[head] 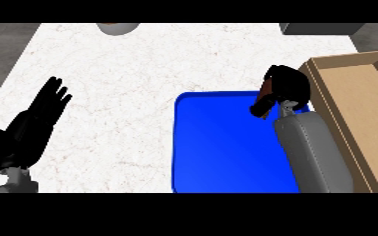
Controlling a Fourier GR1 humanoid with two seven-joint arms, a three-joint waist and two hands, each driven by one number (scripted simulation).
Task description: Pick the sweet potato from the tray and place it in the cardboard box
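Note:
The blue tray [221, 145] lies on the white counter at centre right. My right hand [289, 84] hovers over the tray's far right corner, fingers curled round the brown sweet potato [263, 100], of which only a dark reddish piece shows beneath the hand. The cardboard box [347, 80] stands just right of the hand, its open tan inside facing up. My left hand [40, 112] rests open at the left edge, fingers up, far from the tray.
A grey round object [117, 28] sits at the counter's far edge, upper left. A dark grey block [321, 28] is at the far right corner. White speckled counter [118, 80] stretches between my left hand and the tray.

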